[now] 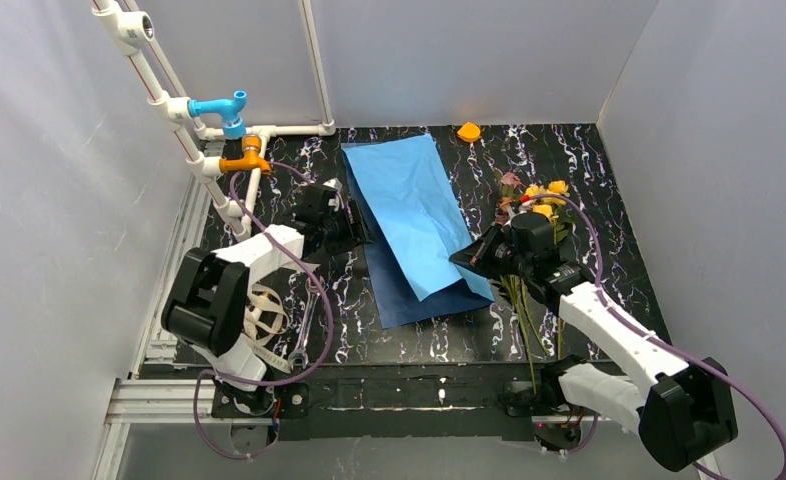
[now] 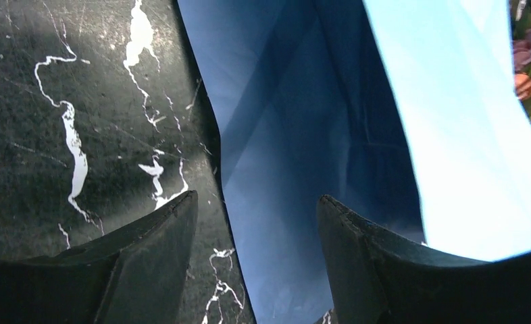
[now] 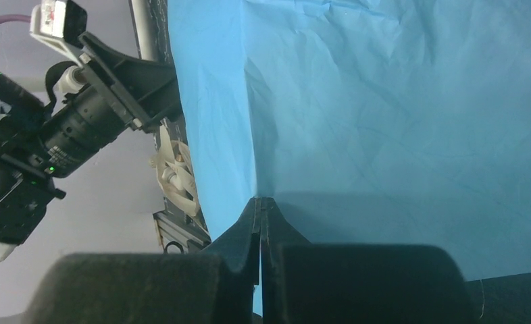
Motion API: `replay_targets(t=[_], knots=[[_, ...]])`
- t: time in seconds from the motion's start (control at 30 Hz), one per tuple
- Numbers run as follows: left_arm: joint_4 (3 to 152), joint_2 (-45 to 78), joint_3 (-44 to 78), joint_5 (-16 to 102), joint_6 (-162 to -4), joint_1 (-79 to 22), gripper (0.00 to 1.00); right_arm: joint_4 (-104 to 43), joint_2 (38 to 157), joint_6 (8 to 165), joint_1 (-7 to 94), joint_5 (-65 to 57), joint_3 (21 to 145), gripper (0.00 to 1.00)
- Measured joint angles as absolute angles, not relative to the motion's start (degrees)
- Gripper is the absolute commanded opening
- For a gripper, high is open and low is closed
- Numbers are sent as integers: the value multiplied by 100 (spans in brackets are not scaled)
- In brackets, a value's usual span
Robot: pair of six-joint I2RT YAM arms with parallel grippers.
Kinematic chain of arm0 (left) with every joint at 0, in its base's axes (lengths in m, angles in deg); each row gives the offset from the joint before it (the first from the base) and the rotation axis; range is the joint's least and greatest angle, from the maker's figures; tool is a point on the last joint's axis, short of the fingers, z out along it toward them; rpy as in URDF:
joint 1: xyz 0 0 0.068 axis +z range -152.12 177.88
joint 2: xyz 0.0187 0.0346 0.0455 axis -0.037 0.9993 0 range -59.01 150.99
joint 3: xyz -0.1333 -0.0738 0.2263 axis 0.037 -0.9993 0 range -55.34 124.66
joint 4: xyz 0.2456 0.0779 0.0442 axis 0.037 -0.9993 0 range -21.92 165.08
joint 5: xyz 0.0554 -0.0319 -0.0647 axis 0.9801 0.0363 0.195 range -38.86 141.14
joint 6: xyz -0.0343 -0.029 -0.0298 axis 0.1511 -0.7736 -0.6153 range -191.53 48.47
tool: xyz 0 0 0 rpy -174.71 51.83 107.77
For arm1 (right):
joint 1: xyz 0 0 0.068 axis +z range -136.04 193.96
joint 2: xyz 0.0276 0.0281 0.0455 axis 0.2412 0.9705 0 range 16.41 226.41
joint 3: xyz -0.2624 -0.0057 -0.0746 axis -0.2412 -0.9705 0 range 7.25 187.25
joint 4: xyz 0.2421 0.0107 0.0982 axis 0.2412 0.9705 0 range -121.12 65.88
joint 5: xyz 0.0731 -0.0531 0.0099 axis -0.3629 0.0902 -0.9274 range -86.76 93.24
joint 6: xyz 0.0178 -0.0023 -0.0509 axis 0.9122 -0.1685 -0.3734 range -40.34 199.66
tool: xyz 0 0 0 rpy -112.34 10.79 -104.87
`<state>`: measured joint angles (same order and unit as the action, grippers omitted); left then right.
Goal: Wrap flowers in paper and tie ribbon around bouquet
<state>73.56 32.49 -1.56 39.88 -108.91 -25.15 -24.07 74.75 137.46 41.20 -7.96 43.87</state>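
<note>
Wrapping stage: the right gripper (image 3: 261, 206) is clamped on the paper (image 1: 409, 200) mid-table, holding a fold raised. The left gripper (image 2: 256, 202), jaws apart, straddles the paper's left edge. The flowers (image 1: 534, 200) lie beside the sheet towards the table's right edge and probably need moving onto it next.

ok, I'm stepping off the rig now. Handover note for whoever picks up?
Right gripper: shut on the paper, pinching its near right part and holding it raised.
Left gripper: open, jaws straddling the paper's left edge, holding nothing.
Flowers: lying on the table right of the paper, stems toward the near edge, not on the sheet.
Ribbon: loose heap at the near left, beside a wrench.
Done: nothing wrapped or tied.
Left: get the flowers onto the paper, roll it around them, tie the ribbon.
</note>
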Motion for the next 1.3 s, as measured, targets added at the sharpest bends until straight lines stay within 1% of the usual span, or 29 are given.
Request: replay_targets(t=[0.37,0.47,0.67,0.77,0.8,0.9,1.3], knots=[[7658,4104,130,4009,-10642,-2390,57,-2376,7587,13698,3834,-1223,4553,1],[7743,4337,281,3988,-10605,-2364,49,-2365,7635,13654,3805,-1330,4621,1],[7876,4755,672,3843,-10470,-2344,45,-2355,7757,13630,3766,-1513,4638,1],[7935,4917,832,3736,-10408,-2344,33,-2348,7766,13621,3733,-1548,4638,1],[7946,4958,869,3697,-10389,-2344,23,-2348,7766,13612,3727,-1566,4638,1],[7981,5089,934,3544,-10349,-2338,0,-2346,7779,13588,3716,-1629,4638,1],[8139,5087,941,3056,-10487,-2327,0,-2175,7971,13494,3617,-1732,4776,1]])
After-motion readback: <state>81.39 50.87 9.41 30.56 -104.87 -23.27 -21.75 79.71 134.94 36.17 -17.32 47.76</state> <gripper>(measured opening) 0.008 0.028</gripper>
